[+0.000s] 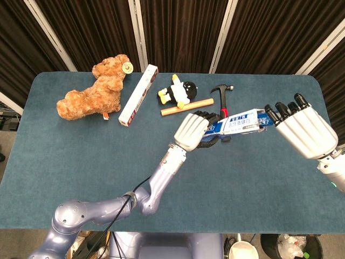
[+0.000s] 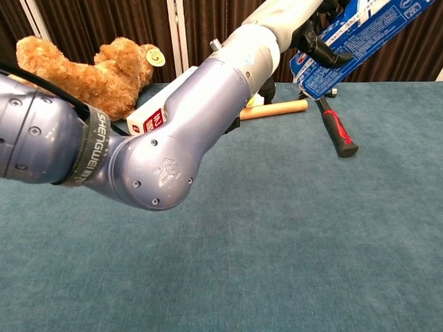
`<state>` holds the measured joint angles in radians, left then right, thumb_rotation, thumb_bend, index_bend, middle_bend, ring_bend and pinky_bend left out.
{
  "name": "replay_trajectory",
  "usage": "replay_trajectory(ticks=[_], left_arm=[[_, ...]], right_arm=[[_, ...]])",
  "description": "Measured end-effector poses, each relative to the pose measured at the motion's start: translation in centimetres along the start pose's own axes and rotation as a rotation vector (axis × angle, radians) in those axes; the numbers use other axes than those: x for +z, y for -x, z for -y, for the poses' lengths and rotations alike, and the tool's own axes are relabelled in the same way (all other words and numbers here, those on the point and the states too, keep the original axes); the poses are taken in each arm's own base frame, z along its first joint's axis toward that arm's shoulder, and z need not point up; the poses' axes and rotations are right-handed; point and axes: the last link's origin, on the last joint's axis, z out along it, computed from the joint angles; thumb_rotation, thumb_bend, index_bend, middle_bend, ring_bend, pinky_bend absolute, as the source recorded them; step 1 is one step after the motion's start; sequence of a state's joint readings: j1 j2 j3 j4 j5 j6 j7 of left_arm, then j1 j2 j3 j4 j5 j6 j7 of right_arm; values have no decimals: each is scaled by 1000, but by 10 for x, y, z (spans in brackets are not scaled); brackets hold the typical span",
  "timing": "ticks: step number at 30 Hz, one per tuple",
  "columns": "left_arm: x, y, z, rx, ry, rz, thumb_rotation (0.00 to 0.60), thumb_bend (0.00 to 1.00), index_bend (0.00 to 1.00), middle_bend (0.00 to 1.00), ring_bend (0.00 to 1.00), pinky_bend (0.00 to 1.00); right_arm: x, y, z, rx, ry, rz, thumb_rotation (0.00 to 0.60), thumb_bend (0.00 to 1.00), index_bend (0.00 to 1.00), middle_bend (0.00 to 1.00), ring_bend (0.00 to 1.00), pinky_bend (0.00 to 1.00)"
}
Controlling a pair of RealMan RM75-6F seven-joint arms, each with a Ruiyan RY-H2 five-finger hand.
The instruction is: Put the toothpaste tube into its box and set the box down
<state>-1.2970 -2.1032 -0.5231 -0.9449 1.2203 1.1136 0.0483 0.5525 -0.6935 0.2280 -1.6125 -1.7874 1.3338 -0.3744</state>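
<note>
Left hand grips the toothpaste box (image 1: 241,122) in midair by one end, right hand (image 1: 303,128) open at the other.

Surface (image 1: 64,162): teddy bear (image 1: 96,89) at 10 o'clock, long carton (image 1: 138,95) just to its right. Penguin toy (image 1: 179,91) at 12, wooden dowel (image 1: 186,107) touching its near side, hammer (image 1: 222,97) to the right (handle partly hidden). Toothpaste box (image 1: 241,122) held above the surface at 2 o'clock, by left hand (image 1: 193,131).
</note>
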Motion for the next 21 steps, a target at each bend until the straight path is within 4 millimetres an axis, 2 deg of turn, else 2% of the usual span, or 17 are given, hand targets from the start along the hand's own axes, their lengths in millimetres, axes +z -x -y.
replay_trajectory(ticks=[7, 21], left_arm=[[-1, -2, 4, -12, -8, -17, 600, 428, 367, 479, 436, 441], [-7, -2, 13, -50, 0, -73, 600, 468, 365, 487, 436, 467]], right_arm=[[0, 1, 2, -34, -17, -11, 600, 360, 54, 311, 287, 296], [-3, 8, 1, -77, 0, -8, 600, 361, 51, 307, 283, 291]])
